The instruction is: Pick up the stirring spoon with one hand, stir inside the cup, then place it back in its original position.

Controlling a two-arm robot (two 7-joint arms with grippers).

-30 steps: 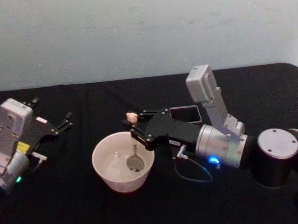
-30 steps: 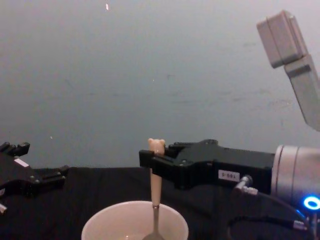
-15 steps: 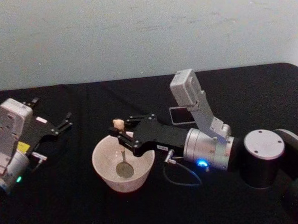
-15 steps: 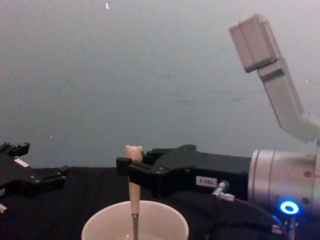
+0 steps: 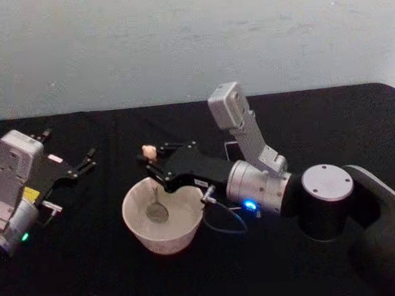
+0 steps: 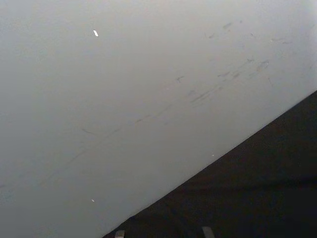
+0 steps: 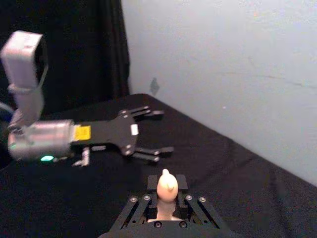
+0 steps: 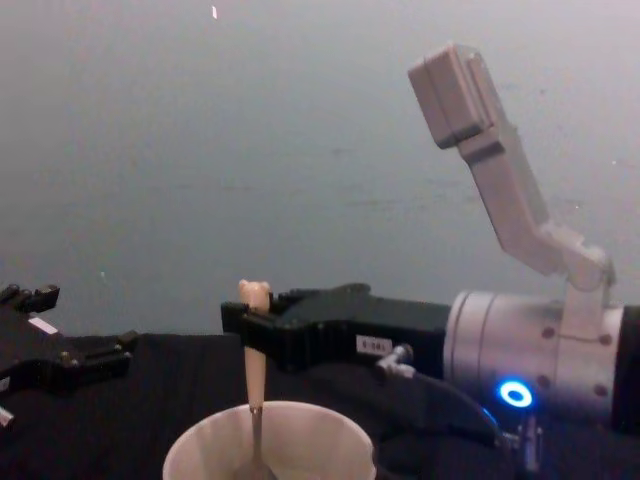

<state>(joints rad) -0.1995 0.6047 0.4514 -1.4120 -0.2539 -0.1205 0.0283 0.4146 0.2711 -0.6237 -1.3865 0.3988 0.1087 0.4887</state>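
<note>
The cream-white cup (image 5: 142, 230) (image 8: 330, 445) sits on the black table, left of centre. The stirring spoon (image 5: 155, 202) (image 8: 254, 375) stands upright in it, its metal bowl low inside the cup and its bear head (image 5: 148, 151) (image 7: 167, 186) on top. My right gripper (image 5: 152, 165) (image 8: 243, 325) (image 7: 166, 198) reaches over the cup from the right, shut on the spoon's beige handle just under the bear head. The dark grey holder (image 5: 228, 148) is mostly hidden behind the right arm. My left gripper (image 5: 85, 159) (image 8: 85, 360) (image 7: 151, 133) rests open at the table's left side.
A thin cable (image 5: 224, 221) loops from the right wrist just right of the cup. The black table (image 5: 91, 273) ends at a pale wall (image 5: 113, 46) behind.
The right gripper has carried the spoon leftward inside the cup, from its right side toward its left side. The right arm's elbow swung left too. The left arm has not moved.
</note>
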